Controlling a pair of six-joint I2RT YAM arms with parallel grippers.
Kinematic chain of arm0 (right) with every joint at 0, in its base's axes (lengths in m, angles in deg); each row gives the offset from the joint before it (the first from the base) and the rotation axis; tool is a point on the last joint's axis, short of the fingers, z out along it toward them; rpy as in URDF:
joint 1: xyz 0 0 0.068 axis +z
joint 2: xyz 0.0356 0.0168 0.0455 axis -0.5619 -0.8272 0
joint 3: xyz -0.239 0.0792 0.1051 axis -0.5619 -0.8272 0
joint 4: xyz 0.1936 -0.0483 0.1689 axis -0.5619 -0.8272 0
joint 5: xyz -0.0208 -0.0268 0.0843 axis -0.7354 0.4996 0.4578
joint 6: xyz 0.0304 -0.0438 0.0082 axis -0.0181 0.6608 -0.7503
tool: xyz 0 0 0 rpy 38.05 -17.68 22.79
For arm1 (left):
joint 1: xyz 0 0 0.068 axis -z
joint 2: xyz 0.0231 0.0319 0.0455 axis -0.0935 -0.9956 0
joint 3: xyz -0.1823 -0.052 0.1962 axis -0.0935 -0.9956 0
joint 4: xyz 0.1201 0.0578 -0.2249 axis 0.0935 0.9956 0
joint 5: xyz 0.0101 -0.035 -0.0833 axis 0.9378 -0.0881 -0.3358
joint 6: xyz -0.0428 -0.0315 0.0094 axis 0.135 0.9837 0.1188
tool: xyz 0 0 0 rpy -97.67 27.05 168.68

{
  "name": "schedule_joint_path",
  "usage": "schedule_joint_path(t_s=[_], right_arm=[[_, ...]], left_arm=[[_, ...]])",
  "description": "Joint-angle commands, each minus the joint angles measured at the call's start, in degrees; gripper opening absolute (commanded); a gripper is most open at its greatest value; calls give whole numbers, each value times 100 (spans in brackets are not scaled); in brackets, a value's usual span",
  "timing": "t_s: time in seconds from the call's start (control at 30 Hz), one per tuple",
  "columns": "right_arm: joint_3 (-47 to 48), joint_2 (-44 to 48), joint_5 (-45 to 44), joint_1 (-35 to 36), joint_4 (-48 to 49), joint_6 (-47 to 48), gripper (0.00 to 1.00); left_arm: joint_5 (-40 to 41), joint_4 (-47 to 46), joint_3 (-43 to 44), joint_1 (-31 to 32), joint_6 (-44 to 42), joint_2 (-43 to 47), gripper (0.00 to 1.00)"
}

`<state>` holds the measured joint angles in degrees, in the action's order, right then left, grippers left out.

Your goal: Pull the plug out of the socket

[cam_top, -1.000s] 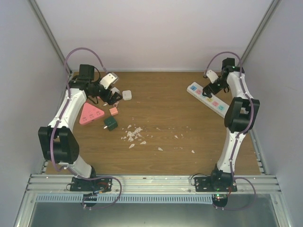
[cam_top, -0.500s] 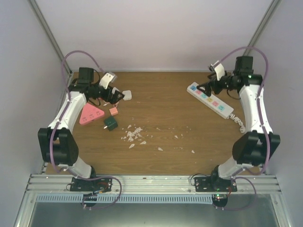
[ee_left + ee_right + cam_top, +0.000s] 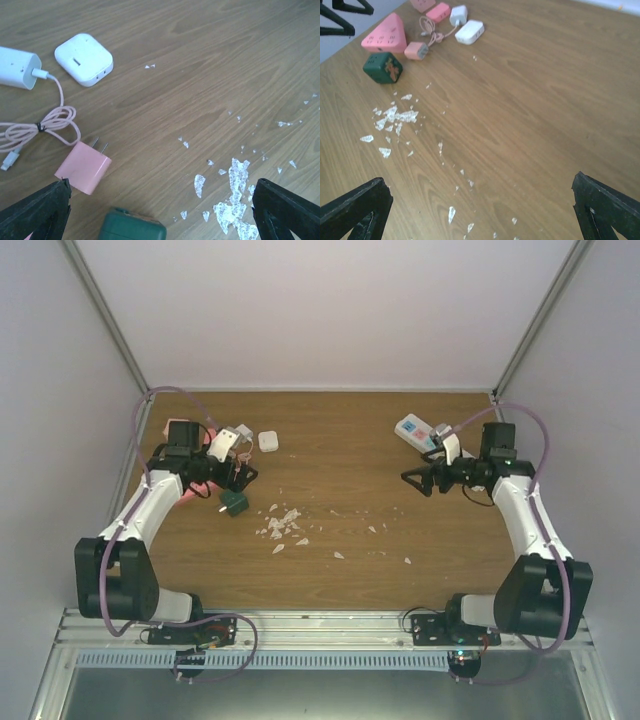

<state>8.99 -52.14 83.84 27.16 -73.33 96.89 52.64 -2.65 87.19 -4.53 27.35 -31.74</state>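
**Robot lab test cell, not a home**

I'm bolted to an aluminium rail (image 3: 320, 620) at the edge of a wood-grain table (image 3: 340, 440). Plain white panels (image 3: 320, 310) and metal corner struts (image 3: 106, 315) box me in. White scraps (image 3: 282, 523) and a white charger (image 3: 268, 441) litter the bench.

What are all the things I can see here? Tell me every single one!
power strip: one, white with pastel outlets, far right, partly hidden
triangular power strip: one, pink, far left
cube: one, dark green, beside the triangular power strip
charger with prongs: one, pink, next to the cube
square adapter: one, white, back left
plug adapter: one, white, cable plugged into it
cable: one, pink, coiled
small blocks: two, pink, beside the plug adapter
flakes: many, white, scattered mid-table
table: one, brown wood
left gripper: one, black, open, over the pink things
right gripper: one, black, open, near the power strip
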Motion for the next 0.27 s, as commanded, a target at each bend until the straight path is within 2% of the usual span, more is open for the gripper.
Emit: schedule_joint_path(t_s=[0.0,0.23], right_arm=[[-451,53,112,-18,390,194,100],[-858,212,153,-17,712,118,100]], left_arm=[[271,-553,-214,-56,141,111,99],[234,-680,-403,-67,57,257,99]])
